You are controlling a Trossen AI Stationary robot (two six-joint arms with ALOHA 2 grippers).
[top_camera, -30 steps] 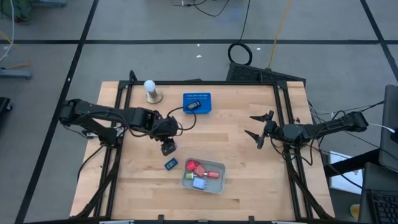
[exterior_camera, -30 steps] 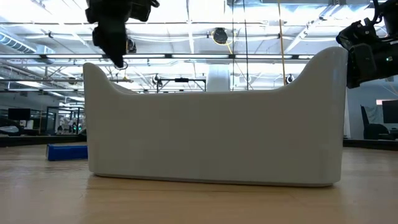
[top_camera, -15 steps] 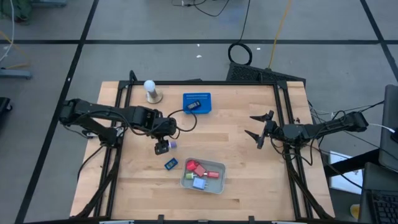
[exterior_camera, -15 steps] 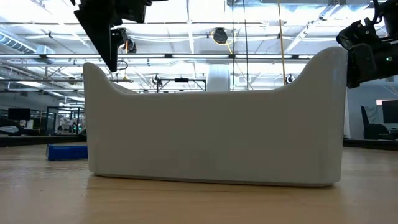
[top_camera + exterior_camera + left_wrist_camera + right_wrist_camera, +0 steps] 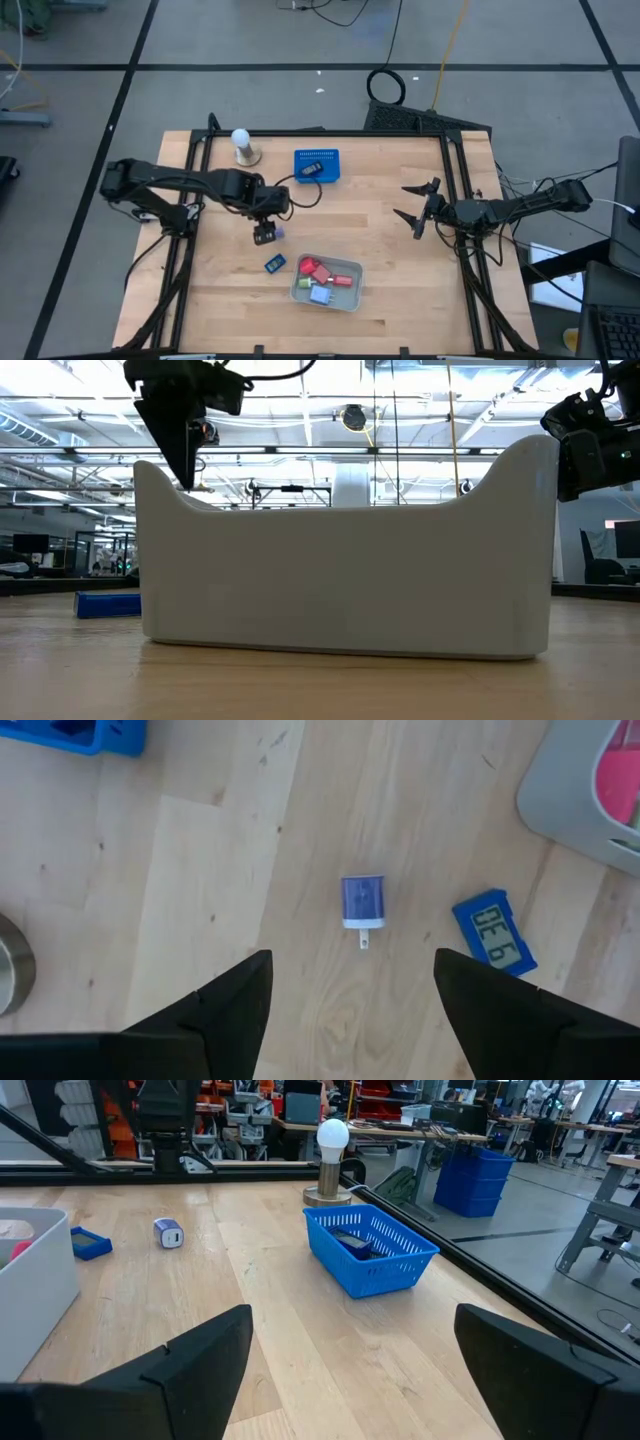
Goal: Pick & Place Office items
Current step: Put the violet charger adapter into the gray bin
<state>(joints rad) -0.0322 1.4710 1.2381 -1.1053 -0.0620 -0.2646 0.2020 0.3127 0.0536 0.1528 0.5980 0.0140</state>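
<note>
1. The purple charger plug (image 5: 363, 903) lies loose on the wooden table (image 5: 390, 240), beside the blue timer (image 5: 494, 931) and near the grey tray (image 5: 326, 283).
2. Our left gripper (image 5: 350, 1010) hovers above it, fingers apart, empty; descending off-centre could knock the plug aside.
3. Our right gripper (image 5: 418, 212) waits wide, well apart.

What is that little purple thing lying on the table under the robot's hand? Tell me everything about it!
The little purple block is a small boxy piece that looks like plastic, with a white end and a tiny metal prong sticking out. It lies flat on the wooden table, alone, nothing touching it. A flat blue piece with a display lies close beside it, and the grey tray is a bit farther. The left gripper hangs open above it.
</note>
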